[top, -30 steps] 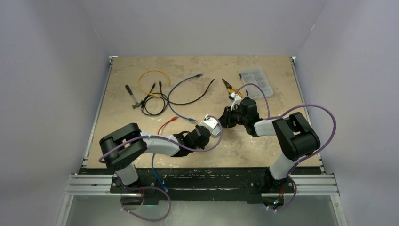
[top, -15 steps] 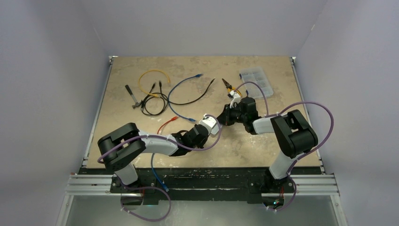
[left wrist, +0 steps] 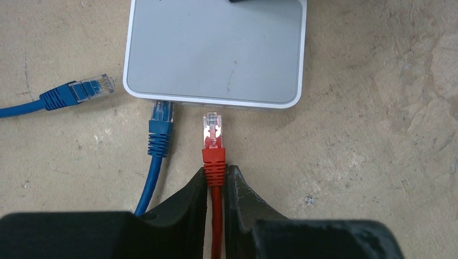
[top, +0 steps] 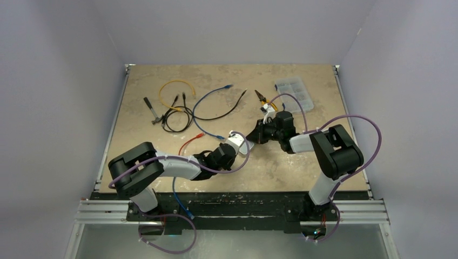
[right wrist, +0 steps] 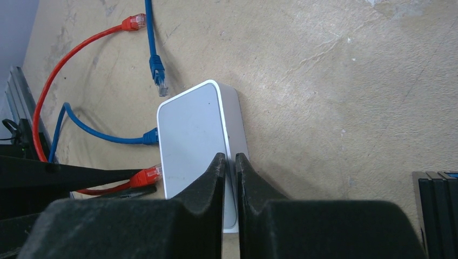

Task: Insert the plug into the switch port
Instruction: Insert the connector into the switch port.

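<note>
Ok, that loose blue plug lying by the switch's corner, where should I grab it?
Grip the ribbed boot behind the clear tip, coming from above and squeezing across its width. It lies flat on the table, sides exposed, and the tip probably needs to stay free for the switch port.

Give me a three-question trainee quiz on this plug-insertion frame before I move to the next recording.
1. True or false: the red plug is already seated in the switch.
2. What does the left gripper clamp? A) the switch B) the red cable just behind the plug C) nothing, it is open
3. In the left wrist view, on which side of the red plug is the blue plug at the switch's port face?
Key: 1 false, the whole plug shows outside the port face. 2 B. 3 left.
</note>
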